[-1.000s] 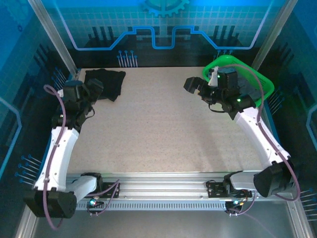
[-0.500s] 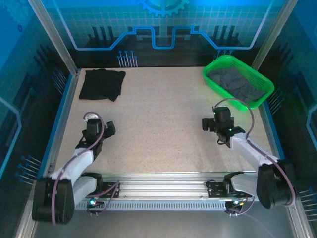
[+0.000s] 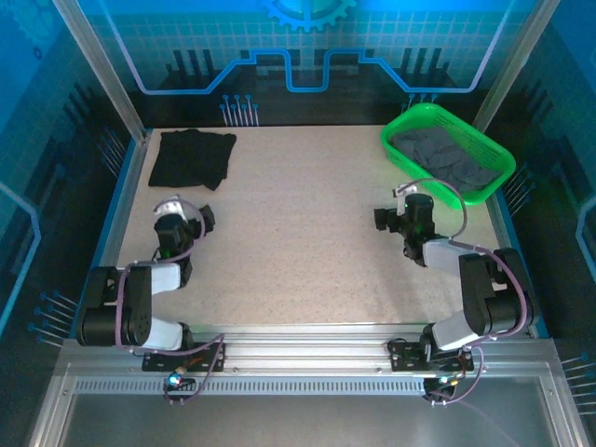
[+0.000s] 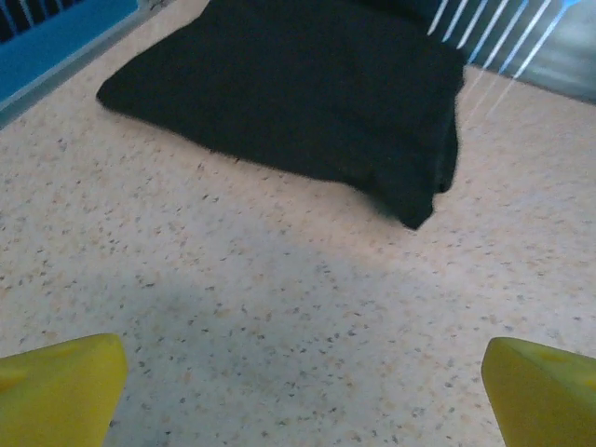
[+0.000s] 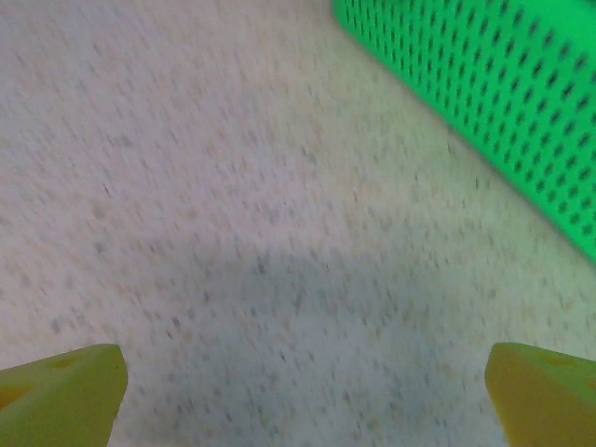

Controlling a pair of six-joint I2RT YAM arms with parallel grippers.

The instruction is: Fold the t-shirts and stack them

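- Fig., top view: L & R arms sit tucked low near their bases. The left gripper [image 3: 189,223] and right gripper [image 3: 389,217] are both over bare table [image 3: 298,251], neither touching cloth.
- Pincers: in the L wrist view the yellow fingertips [image 4: 58,386] sit at opposite bottom corners, so spread wide w/ nothing between. The R wrist view shows the same: fingertips [image 5: 60,386] wide apart, empty.
- Task items: a black t-shirt [image 3: 191,156] lies folded flat in the far-left corner, close to the table edge. Dark grey t-shirt cloth [image 3: 445,160] lies heaped in the green mesh basket [image 3: 410,126] at far right. Whether it is one shirt or several, cannot tell.
- Judged stage: one shirt down as stack base, the basket load not yet folded.
- Risk 1: the basket looks light, so pulling cloth out w/ one arm could drag or tip it.
- Risk 2: a fingertip may catch in the mesh wall [image 5: 484,102] if the approach is too near the rim.
- Risk 3: a heaped, limp, dark cloth hides its layers, so a pinch may take two layers or two shirts and spoil the spread.
- Risk 4: the stack base is near the edge, so a careless drop-off could shove it or undo the fold.
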